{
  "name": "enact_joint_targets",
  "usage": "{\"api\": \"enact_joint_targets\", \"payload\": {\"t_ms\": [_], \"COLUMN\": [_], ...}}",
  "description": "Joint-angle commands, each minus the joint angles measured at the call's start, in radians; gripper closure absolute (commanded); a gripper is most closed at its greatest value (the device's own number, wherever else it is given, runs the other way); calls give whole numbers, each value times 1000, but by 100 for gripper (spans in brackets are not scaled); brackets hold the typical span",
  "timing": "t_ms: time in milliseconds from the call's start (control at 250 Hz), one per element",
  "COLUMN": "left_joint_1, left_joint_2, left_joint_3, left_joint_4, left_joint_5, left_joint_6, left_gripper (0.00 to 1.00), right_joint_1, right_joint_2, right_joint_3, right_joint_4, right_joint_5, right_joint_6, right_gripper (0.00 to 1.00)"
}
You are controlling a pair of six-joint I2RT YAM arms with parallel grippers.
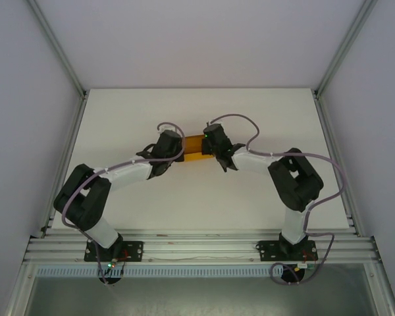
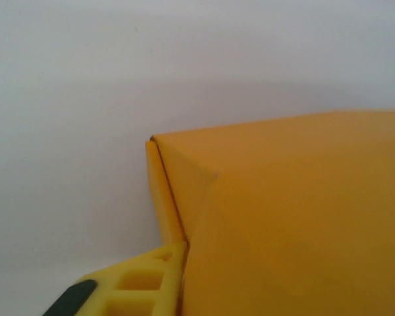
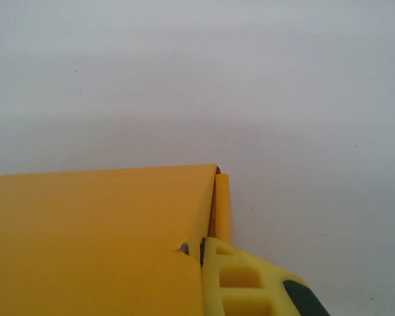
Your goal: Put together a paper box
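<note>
Since the paper box [image 1: 196, 149] at the middle of the table [image 1: 263, 112] looks light, thin and easily creased, its folded end edges seem safest to pinch, as the right gripper [image 1: 212, 147] does with closed jaws; the left gripper [image 1: 179, 149] stands slightly open.

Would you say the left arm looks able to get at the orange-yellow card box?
Probably yes: the left gripper sits at the left end of the orange-yellow card box, one yellow finger against its edge, with nothing between.
</note>
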Motion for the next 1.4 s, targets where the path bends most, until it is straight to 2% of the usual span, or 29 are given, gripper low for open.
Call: {"api": "enact_joint_targets", "payload": {"t_ms": [0, 96, 164, 196, 368, 468, 536, 624, 739, 795, 891, 963, 1175, 1267, 1395], "left_joint_1": [-3, -5, -5, -5, 1, 46, 107, 181, 210, 212, 212, 212, 212, 213, 212], "left_joint_2": [-61, -136, -197, -226, -339, -335, -292, -204, -84, -27, 55, 99, 137, 139, 146], "left_joint_3": [-38, -54, -73, -80, -25, 65, 115, 169, 228, 262, 304, 316, 235, 169, 113], "left_joint_4": [-60, -74, -72, -76, -219, -333, -348, -347, -299, -285, -262, -251, -197, -150, -86], "left_joint_5": [22, 70, 93, 84, -21, -88, -44, 64, 175, 239, 319, 352, 401, 428, 482], "left_joint_6": [14, 14, 19, 10, -49, -113, -124, -141, -130, -121, -114, -123, -140, -157, -168], "left_gripper": [47, 28, 2, 0, 0, 0, 0, 0, 1, 4, 15, 20, 35, 38, 46], "right_joint_1": [16, 17, 19, 21, 33, 43, 45, 51, 65, 72, 77, 77, 79, 83, 87], "right_joint_2": [-7, -21, -27, -29, -31, -30, -30, -31, -28, -26, -35, -42, -43, -53, -86], "right_joint_3": [-48, -75, -95, -102, -118, -117, -119, -127, -132, -126, -124, -121, -110, -117, -119], "right_joint_4": [-45, -29, -10, 0, 19, 21, 26, 44, 64, 53, 45, 37, 14, 1, -47], "right_joint_5": [31, 27, 12, 9, 34, 61, 63, 65, 93, 116, 121, 120, 102, 97, 79], "right_joint_6": [-33, -31, -33, -36, -74, -98, -99, -85, -87, -91, -97, -91, -86, -86, -78], "right_gripper": [100, 100, 100, 100, 100, 100, 99, 98, 94, 94, 93, 91, 88, 86, 77]}}
